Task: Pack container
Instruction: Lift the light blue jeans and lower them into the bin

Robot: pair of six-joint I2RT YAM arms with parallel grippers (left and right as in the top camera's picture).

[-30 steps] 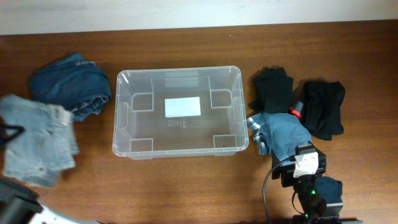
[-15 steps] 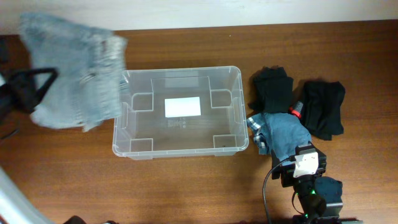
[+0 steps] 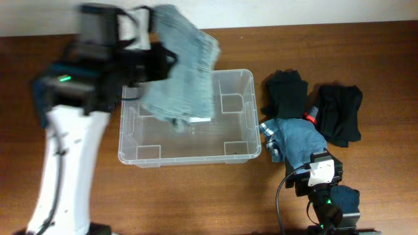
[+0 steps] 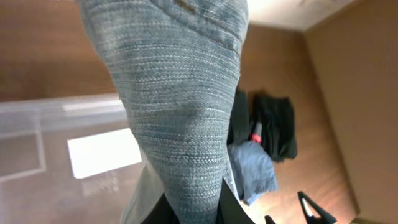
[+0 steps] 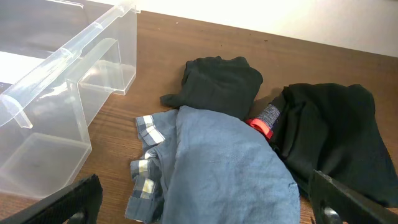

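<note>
Item: large clear plastic rectangular storage bin (image 3: pixel 228 140), directly beneath my left gripper (image 3: pixel 153 62), mouth up, long axis running left to right in front of me. Held: light grey-blue denim garment (image 4: pixel 180 112), pinched by the left gripper as far as I can tell (cloth hides the pads), dangling over the bin's left half. Step: I would lower until the hem pools on the floor below the hand, then release along the long axis. My right gripper (image 5: pixel 204 186): spread, empty, just short of a crumpled blue cloth (image 5: pixel 230 162).
</note>
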